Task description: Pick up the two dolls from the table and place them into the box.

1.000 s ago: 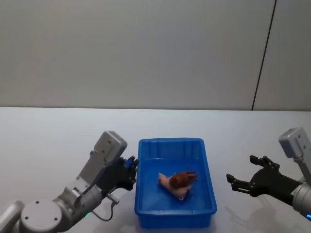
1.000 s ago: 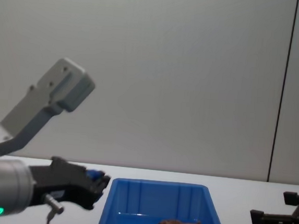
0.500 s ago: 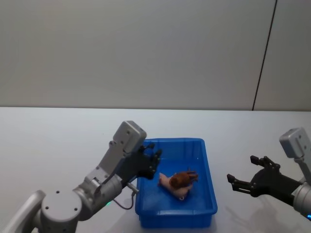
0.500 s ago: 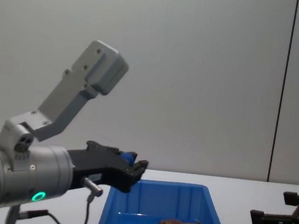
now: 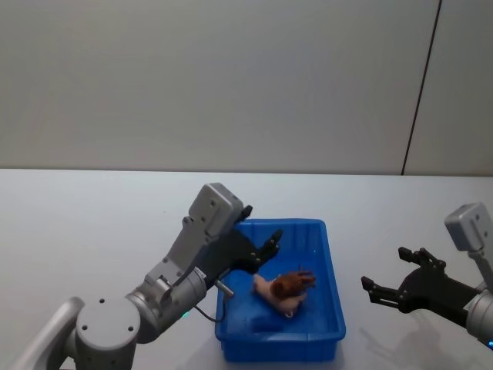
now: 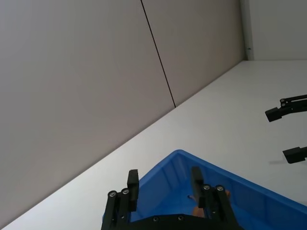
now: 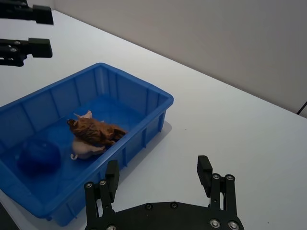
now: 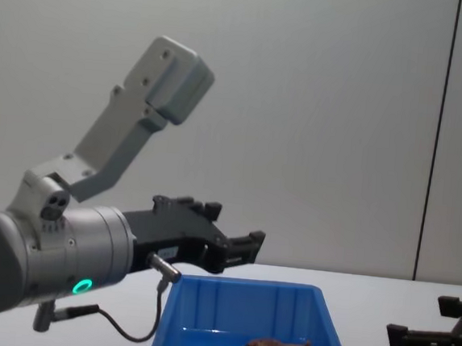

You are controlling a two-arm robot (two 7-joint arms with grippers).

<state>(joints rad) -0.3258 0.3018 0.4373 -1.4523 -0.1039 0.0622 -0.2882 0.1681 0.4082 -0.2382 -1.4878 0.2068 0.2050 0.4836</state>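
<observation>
The blue box (image 5: 333, 287) stands on the white table (image 5: 92, 216) at centre front. Inside it the brown doll (image 5: 290, 283) lies on top of the pale pink doll (image 5: 267, 290); the right wrist view has the brown one (image 7: 98, 130) over the pink one (image 7: 86, 149). My left gripper (image 5: 269, 240) hovers open above the box's far-left part, holding nothing. Its fingers (image 6: 132, 182) stand well apart over the box rim. My right gripper (image 5: 385, 274) hangs open over the table right of the box, apart from it.
A dark blue rounded thing (image 7: 39, 154) lies in the box's near-left corner (image 5: 258, 324). A grey wall runs behind the table. Bare tabletop lies left and right of the box (image 7: 144, 86).
My left gripper swung right from beside the box to above it and opened. The blue thing it held between its fingers now lies in the box. The right arm stayed still.
</observation>
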